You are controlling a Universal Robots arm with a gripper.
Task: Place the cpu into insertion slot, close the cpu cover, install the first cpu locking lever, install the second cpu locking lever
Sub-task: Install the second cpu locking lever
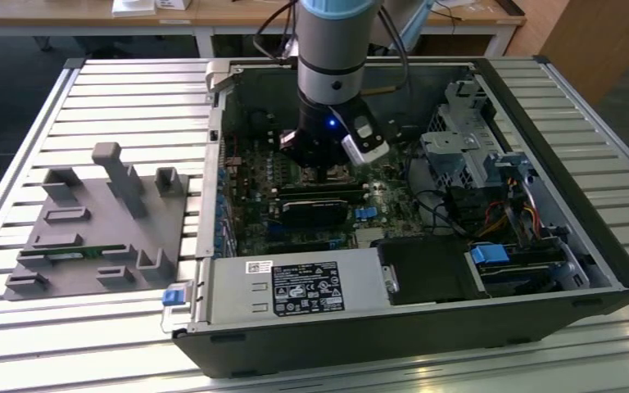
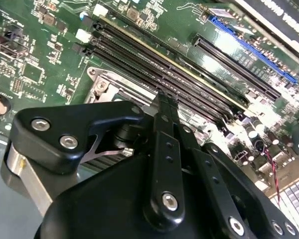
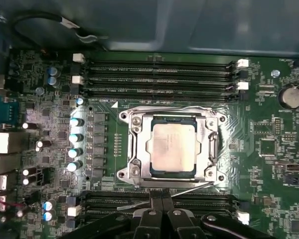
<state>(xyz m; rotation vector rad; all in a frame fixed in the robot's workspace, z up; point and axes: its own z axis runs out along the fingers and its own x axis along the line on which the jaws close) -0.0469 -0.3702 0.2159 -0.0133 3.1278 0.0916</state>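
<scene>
Gripper (image 1: 326,168) is hanging low inside the open computer case (image 1: 576,246) in the exterior view, over the motherboard (image 1: 255,221). In the second wrist view its fingers (image 2: 165,149) are lying pressed together — apparently holding nothing. In the first wrist view the cpu (image 3: 173,147) is sitting in the insertion slot (image 3: 134,149), the cpu cover (image 3: 208,134) framing it — memory slots (image 3: 159,77) beside.

Exterior high overview; wrist views close above motherboard (image 3: 269,164)

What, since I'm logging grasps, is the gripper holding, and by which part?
Apparently nothing: the black gripper is shut empty beside the thin silver wire lever; the flat grey-silver square cpu lies seated, untouched.
</scene>
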